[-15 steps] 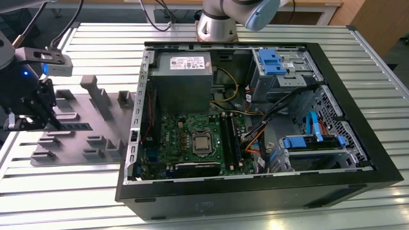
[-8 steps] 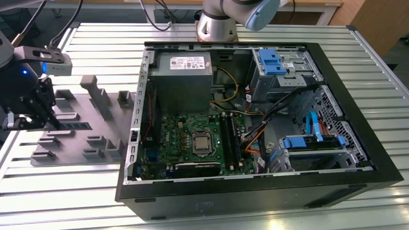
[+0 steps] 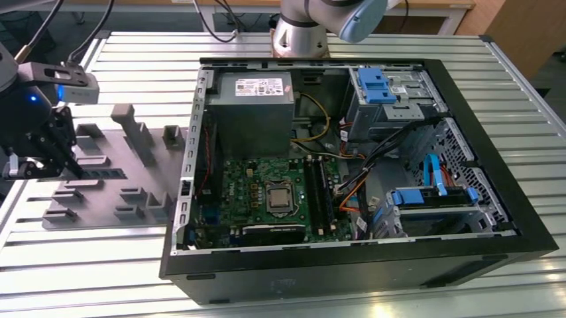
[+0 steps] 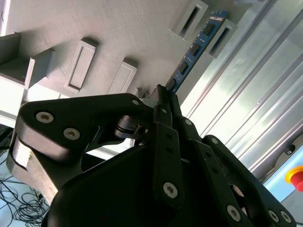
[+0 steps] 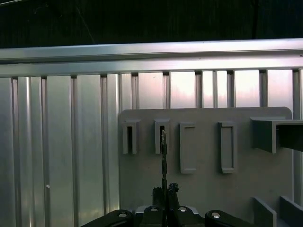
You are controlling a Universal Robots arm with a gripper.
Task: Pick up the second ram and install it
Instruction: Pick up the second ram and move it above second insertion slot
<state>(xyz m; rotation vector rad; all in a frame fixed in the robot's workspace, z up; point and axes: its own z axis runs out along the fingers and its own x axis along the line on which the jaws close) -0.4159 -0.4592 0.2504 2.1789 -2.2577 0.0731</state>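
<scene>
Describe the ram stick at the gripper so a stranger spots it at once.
Find the grey holder tray at the exterior view's left of the open computer case. Over it, the gripper pinches the second ram, standing on edge. It alone is thin and blue with black chips; the blocks around it are plain grey.

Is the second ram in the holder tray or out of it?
Out. The second ram is in the air above the holder tray; the gripper is shut on its near end.
</scene>
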